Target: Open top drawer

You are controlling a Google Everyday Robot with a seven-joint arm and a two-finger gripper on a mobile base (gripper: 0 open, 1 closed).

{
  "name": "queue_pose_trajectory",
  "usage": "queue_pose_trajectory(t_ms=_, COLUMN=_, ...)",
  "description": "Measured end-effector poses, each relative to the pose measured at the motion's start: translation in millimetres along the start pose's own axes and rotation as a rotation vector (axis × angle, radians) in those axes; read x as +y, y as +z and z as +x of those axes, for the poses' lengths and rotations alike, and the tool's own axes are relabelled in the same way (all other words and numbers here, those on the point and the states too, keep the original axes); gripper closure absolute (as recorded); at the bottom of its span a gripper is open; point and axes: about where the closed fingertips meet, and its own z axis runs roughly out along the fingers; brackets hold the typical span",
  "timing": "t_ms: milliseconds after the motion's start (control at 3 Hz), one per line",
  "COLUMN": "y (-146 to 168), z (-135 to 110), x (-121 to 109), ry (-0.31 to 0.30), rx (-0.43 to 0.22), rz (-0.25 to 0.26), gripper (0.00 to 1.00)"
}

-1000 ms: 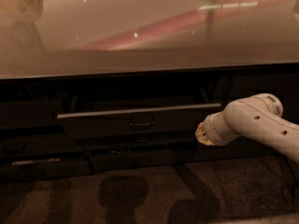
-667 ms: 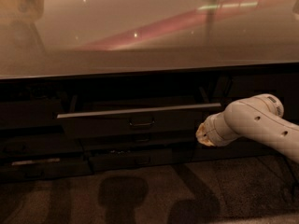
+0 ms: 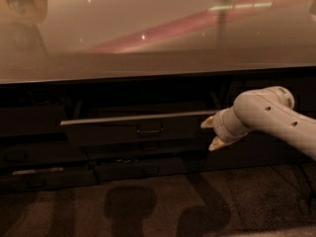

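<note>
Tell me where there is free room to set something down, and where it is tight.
The countertop is bare across its middle and right. The floor in front is also free. It is tight at the right end of the pulled-out top drawer, where the gripper sits beside the front.

One top drawer [image 3: 108,132], one claw [image 3: 210,135] at its right end, one countertop [image 3: 158,43]

**Drawer and gripper below the counter**

The top drawer [image 3: 113,132] is sitting pulled out under the countertop [image 3: 148,38], jutting nearer than the lower drawer fronts [image 3: 148,168] beneath it. The gripper [image 3: 212,133] is hovering just beside the drawer's right end, with its arm [image 3: 266,115] reaching in from the right.
</note>
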Motion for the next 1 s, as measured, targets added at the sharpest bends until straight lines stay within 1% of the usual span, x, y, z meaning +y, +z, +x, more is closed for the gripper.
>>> queue_pose_trajectory(t_ms=333, y=-13, z=-5, x=-20, ry=0.004, rx=-0.008, rz=0.024, gripper=0.41)
queue_pose_trajectory(t_ms=667, y=-31, z=-16, x=-48, ry=-0.004, rx=0.001, rz=0.051, gripper=0.64)
queue_pose_trajectory(t_ms=1000, y=-42, z=-25, x=-65, ry=-0.011, rx=0.012, rz=0.067, gripper=0.87)
